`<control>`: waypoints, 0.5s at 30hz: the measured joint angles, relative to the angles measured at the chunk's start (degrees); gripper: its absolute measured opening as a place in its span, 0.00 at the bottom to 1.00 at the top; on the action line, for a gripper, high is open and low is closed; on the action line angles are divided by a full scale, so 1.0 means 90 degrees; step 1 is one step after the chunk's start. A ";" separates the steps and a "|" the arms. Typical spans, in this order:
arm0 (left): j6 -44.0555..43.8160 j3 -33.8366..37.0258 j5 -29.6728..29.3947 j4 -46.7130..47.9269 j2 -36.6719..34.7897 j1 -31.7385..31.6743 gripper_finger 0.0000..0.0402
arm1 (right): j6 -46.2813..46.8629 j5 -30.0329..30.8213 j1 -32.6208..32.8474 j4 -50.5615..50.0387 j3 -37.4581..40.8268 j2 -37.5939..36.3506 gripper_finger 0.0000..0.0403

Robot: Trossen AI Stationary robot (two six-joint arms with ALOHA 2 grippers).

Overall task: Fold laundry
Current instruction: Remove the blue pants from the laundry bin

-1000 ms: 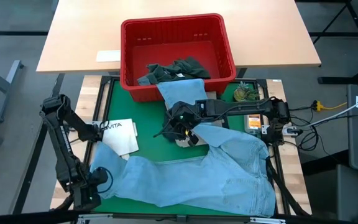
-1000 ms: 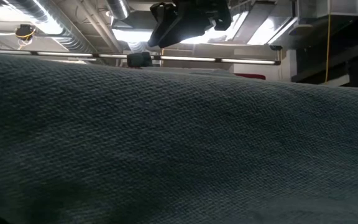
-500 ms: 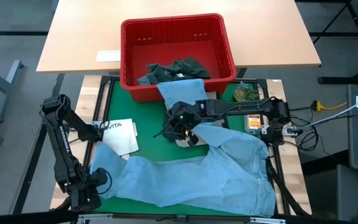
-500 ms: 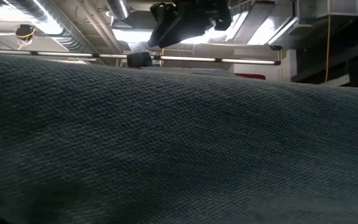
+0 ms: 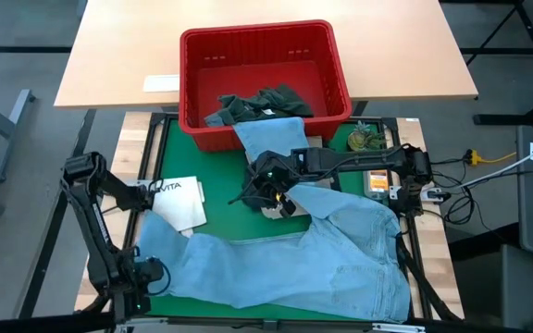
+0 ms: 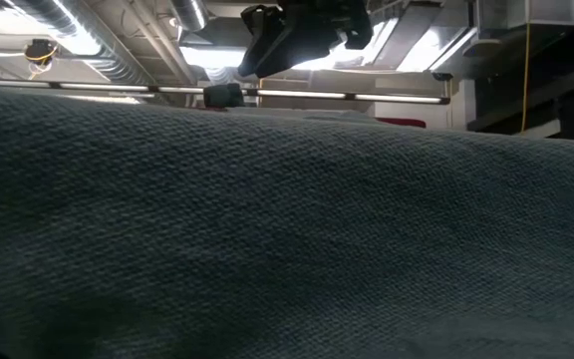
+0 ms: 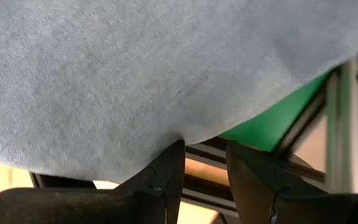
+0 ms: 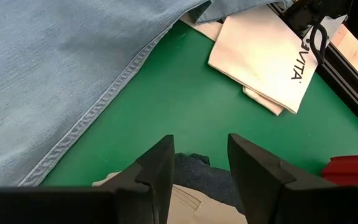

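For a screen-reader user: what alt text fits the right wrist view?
The right gripper hovers with fingers open over a dark blue and beige garment on the green mat, light blue jeans to one side and a folded white tote bag beyond.

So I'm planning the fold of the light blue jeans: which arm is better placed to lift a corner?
Left. Its gripper is already at the edge of the light blue jeans, while the right gripper hovers over the dark blue and beige garment.

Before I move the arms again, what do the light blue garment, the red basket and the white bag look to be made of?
Light blue garment: soft woven cloth, likely light denim; a stitched hem shows in the right wrist view. Red basket: rigid, probably moulded plastic, with ribbed, slotted walls. White bag: flat matte fabric, perhaps canvas, with printed black lettering.
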State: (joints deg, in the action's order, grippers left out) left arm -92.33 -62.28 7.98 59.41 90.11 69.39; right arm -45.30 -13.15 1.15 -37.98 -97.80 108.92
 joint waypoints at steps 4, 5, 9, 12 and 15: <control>-0.0084 -0.0002 -0.0058 0.0145 0.0109 0.0019 0.28 | 0.0000 0.0000 0.0000 0.0004 0.0000 0.0000 0.37; -0.0149 -0.0002 -0.0051 0.0160 0.0107 0.0017 0.28 | 0.0000 0.0000 0.0000 0.0005 0.0000 0.0000 0.37; -0.0346 -0.0032 0.0259 0.0138 0.0104 -0.0044 0.28 | 0.0000 0.0000 0.0000 0.0007 0.0000 0.0000 0.37; -0.0375 -0.0053 0.0179 0.0047 0.0094 -0.0042 0.28 | 0.0000 0.0000 0.0000 0.0012 0.0000 0.0000 0.37; -0.0395 -0.0053 -0.0208 0.0048 0.0094 -0.0018 0.28 | 0.0000 0.0000 0.0000 0.0012 0.0000 0.0000 0.37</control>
State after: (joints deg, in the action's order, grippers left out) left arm -95.88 -62.76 6.10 59.84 90.96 69.22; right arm -45.30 -13.15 1.15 -37.87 -97.80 108.92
